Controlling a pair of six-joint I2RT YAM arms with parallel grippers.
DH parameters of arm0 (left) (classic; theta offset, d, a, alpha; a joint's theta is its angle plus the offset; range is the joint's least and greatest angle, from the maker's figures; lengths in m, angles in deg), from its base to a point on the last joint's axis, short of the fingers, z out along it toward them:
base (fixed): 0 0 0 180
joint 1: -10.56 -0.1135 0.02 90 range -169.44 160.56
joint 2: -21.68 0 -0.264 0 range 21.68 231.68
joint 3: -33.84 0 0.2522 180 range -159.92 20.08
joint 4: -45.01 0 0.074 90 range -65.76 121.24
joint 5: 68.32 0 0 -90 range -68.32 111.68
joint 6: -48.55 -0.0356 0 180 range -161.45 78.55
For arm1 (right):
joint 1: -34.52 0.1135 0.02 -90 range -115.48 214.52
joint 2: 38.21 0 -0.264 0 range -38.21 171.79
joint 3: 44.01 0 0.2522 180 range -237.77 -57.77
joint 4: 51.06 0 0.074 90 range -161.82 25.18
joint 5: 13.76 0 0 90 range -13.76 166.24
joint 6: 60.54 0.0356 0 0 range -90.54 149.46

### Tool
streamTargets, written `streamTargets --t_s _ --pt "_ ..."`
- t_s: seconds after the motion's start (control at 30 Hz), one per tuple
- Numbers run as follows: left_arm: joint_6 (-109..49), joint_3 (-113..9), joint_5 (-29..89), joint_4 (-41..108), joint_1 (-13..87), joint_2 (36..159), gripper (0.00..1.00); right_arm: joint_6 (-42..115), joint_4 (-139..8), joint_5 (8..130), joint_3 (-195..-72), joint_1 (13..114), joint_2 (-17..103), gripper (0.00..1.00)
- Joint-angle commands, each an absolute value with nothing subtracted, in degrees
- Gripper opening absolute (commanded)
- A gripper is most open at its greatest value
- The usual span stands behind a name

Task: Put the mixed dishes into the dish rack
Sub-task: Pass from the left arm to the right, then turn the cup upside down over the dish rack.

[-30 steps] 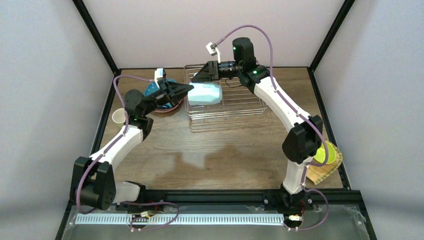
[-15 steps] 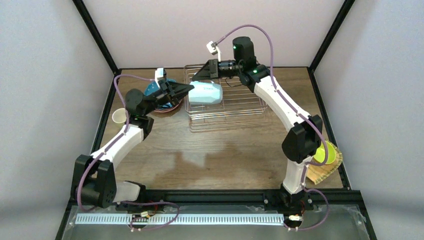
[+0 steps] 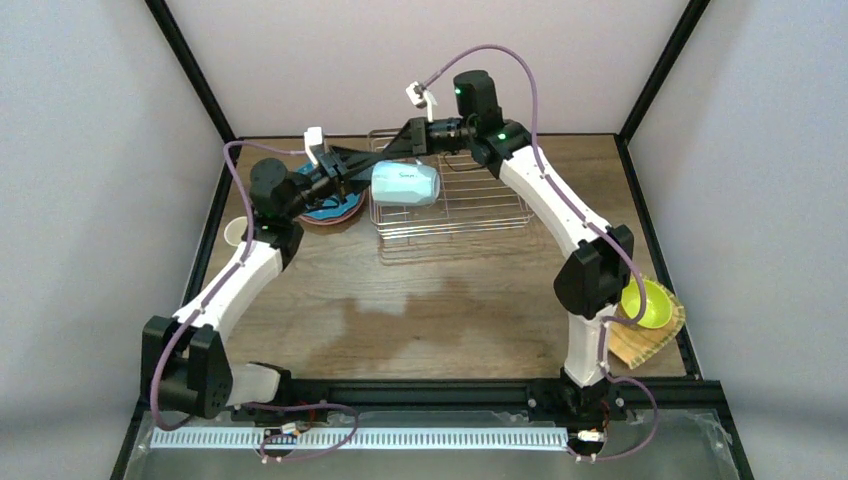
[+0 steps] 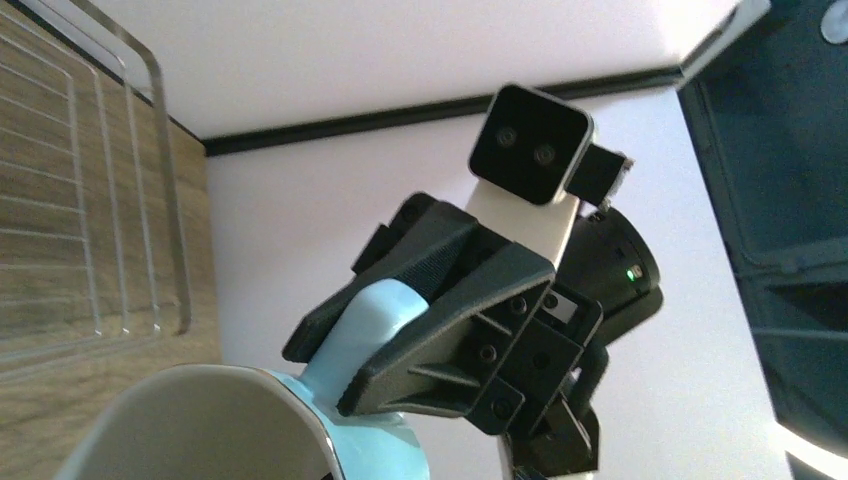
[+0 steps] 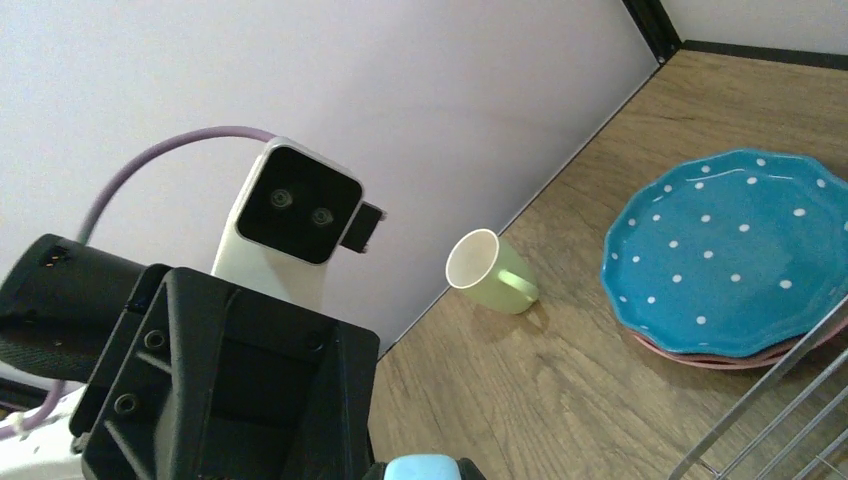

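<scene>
— Blue mug first: where is the light blue mug (image 3: 405, 183) kept right now?
— It is held up in the air over the left end of the dish rack (image 3: 500, 215). Its handle is pinched by the right pincer (image 4: 322, 372).
— And the left pincer (image 3: 358, 172)?
— It is spread wide just beside the mug, and nothing is gripped by it.
— Is anything put away yet?
— No dish is seen lying in the rack, so the job is judged to be only just begun. The mug is not set down yet.
— What is left to be loaded?
— The blue dotted plate (image 5: 735, 250) is stacked on the pink plate (image 5: 700, 357) on the worktop (image 3: 450, 300), left of the rack. The pale green mug (image 5: 490, 272) is stood upright near the left wall. The lime bowl (image 3: 648, 303) is sat on the woven tan plate (image 3: 655, 345) at the right edge.
</scene>
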State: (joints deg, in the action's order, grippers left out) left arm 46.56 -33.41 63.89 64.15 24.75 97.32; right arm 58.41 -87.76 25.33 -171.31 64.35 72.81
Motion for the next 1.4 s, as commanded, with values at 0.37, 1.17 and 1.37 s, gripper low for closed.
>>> streamTargets --t_s 0.37,1.17,1.37 --pt "28.3 -35.0 43.0 33.9 19.0 88.2 0.95 55.9 -101.9 36.7 -187.1 66.7 81.7 0.01" --pt "17.7 -33.9 38.1 21.0 19.0 88.8 0.96 55.1 -112.8 66.4 -199.0 70.6 96.6 0.01" --pt "16.7 -32.7 38.5 21.4 19.1 89.5 0.96 55.5 -112.6 68.8 -201.4 70.6 99.2 0.01"
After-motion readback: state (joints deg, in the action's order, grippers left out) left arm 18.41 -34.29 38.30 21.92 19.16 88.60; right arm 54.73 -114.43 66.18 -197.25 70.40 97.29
